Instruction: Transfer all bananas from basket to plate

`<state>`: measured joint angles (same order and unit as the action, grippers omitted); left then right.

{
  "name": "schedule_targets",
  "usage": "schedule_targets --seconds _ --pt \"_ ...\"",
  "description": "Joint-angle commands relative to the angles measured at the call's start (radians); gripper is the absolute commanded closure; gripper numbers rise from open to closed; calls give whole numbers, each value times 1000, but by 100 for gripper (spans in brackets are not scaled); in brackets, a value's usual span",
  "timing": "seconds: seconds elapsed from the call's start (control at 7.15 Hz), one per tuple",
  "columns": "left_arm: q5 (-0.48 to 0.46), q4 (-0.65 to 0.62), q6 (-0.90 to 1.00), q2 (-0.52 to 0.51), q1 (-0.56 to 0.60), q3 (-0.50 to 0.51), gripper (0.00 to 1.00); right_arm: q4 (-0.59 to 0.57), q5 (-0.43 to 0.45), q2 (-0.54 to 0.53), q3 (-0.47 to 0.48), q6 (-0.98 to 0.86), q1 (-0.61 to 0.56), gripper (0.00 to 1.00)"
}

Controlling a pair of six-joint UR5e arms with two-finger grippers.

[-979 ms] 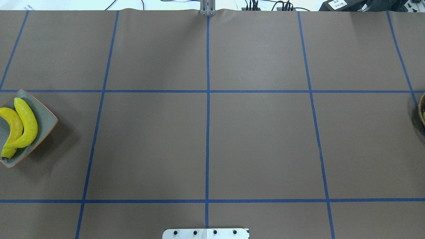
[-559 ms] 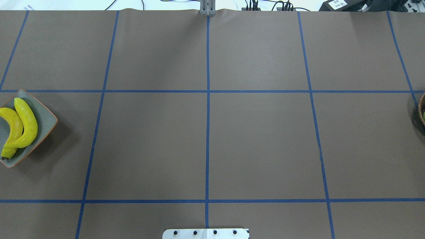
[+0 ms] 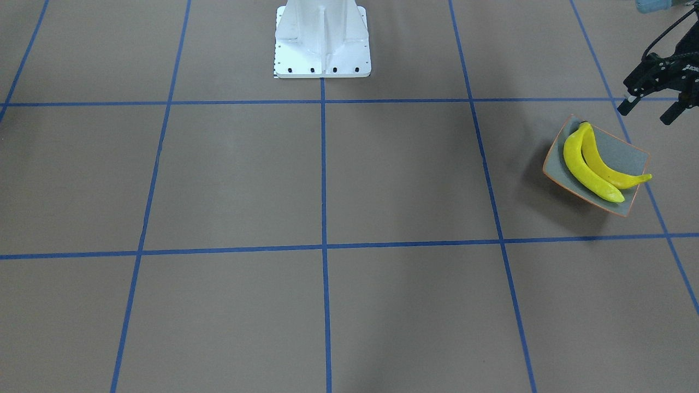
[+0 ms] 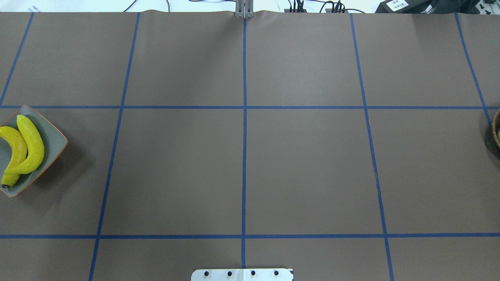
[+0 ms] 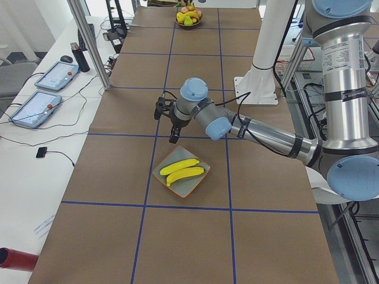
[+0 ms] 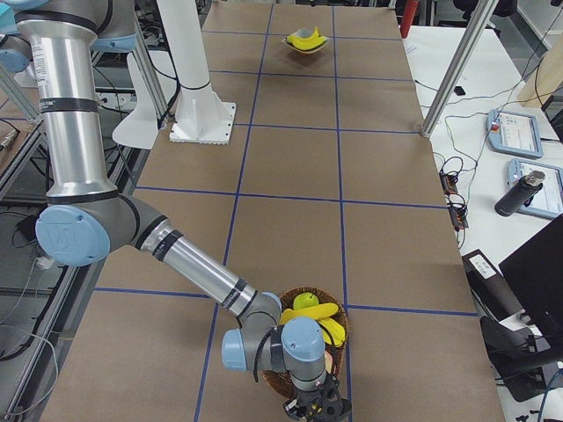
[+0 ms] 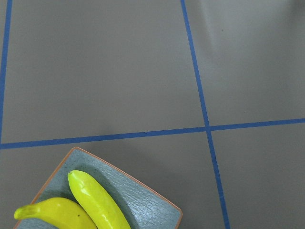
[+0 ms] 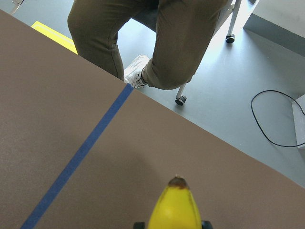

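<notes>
The plate [image 3: 622, 153] is a square grey dish with an orange rim at the table's left end, also in the overhead view [image 4: 52, 142] and the left wrist view [image 7: 143, 210]. Two bananas [image 3: 587, 169] lie side by side in it. My left gripper [image 3: 649, 112] hangs open and empty above the table just beside the plate, nearer the robot. The wicker basket [image 6: 339, 347] at the table's right end holds more bananas [image 6: 318, 311]. My right gripper [image 6: 312, 409] is at the basket's outer edge, shut on a banana [image 8: 175, 207] whose tip shows between the fingers.
A green apple [image 6: 304, 301] and other fruit lie in the basket. The white robot base [image 3: 322, 38] stands at the table's middle edge. A seated person's legs [image 8: 157, 43] are beyond the table's right end. Blue tape lines grid the brown table.
</notes>
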<state>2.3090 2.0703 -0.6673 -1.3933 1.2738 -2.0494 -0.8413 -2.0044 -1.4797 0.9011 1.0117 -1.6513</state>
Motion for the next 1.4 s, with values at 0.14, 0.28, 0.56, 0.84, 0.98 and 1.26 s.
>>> schedule_targets --seconds 0.14,0.28,0.56,0.84,0.98,1.26 --pt "1 -1 -2 7 -1 0 0 -4 1 -7 82 -68 -19 100" --pt "9 -1 -2 7 -1 0 0 -13 3 -4 132 -71 -42 100" --pt "3 -1 -2 -3 -4 0 0 -15 6 4 232 -70 -50 100" --pt "7 75 -8 -15 -10 -9 0 -15 29 22 371 -70 -38 100" --pt "12 139 -18 -15 -11 0 0 -16 21 24 440 -70 9 100" --pt "15 179 -23 -103 -19 26 0 -15 10 93 508 -68 103 100"
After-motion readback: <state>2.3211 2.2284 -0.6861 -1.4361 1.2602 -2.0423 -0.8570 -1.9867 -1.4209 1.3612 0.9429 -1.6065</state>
